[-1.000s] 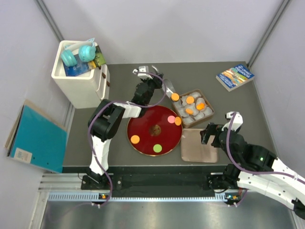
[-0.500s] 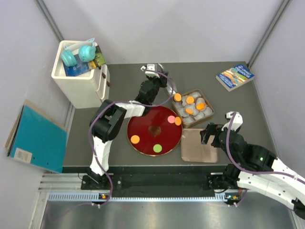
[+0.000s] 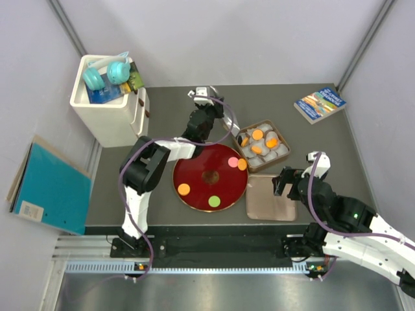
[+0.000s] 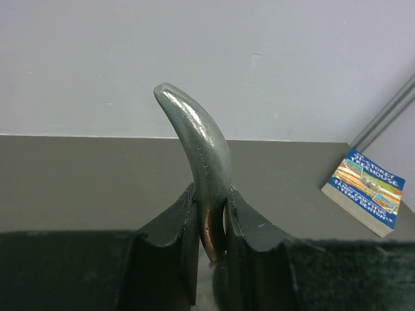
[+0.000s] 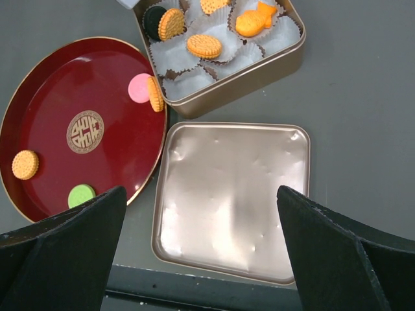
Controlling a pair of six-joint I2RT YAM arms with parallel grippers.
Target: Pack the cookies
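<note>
Scooping well means sliding the curved metal tool (image 4: 198, 142), clamped in the left gripper (image 4: 211, 227), flat under one of four cookies (image 5: 26, 164) lying on the red plate (image 5: 110, 84) beside the tin (image 5: 259, 71); the right gripper (image 5: 201, 227) stands wide open.

Even bright light, soft shadows, sheen on metal lid (image 5: 233, 201), sharp focus

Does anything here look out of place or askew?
Yes. One orange cookie is propped up on edge at the rim of the red plate, beside the pink cookie and close to the tin; the green cookie lies flat.
</note>
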